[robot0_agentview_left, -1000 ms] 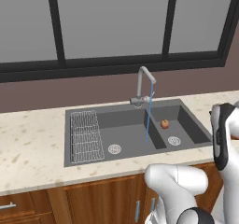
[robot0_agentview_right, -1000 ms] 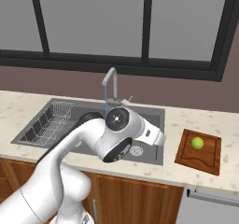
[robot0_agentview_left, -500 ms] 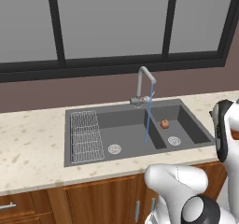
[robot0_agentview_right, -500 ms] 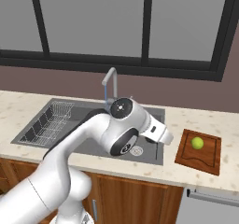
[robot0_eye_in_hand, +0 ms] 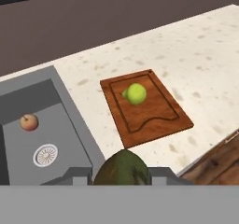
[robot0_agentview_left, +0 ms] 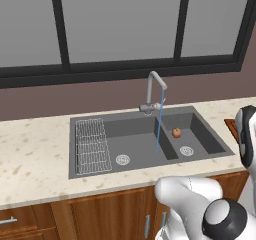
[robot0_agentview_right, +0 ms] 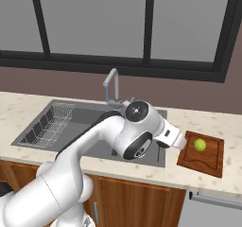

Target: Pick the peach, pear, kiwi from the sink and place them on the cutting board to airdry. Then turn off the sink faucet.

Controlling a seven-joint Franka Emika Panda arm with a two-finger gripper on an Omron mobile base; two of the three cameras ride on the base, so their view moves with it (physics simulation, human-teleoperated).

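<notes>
In the hand view my gripper [robot0_eye_in_hand: 120,177] is shut on the kiwi [robot0_eye_in_hand: 122,166], a dark brownish-green oval between the finger tips. It hangs above the counter strip between the sink [robot0_eye_in_hand: 70,111] and the cutting board [robot0_eye_in_hand: 161,118]. On the board lies the yellow-green pear [robot0_eye_in_hand: 136,94], which the right base view also shows as the pear [robot0_agentview_right: 200,145] on the cutting board [robot0_agentview_right: 210,162]. The reddish peach [robot0_eye_in_hand: 29,122] rests in the right basin above a round drain [robot0_eye_in_hand: 45,155]; from the left base camera the peach [robot0_agentview_left: 176,132] sits near the thin blue stream running from the sink faucet [robot0_agentview_left: 152,91].
A wire rack [robot0_agentview_left: 92,145] fills the left end of the sink [robot0_agentview_left: 100,170]. Speckled counter [robot0_eye_in_hand: 200,55] stretches beyond the board to the wall. My white forearm [robot0_agentview_right: 137,136] reaches across the sink's front edge. Wooden cabinet fronts [robot0_agentview_right: 127,197] run below the counter.
The arm has swung to the right, carrying the kiwi from over the sink toward the cutting board. Peach, pear and water stream have stayed as they were.
</notes>
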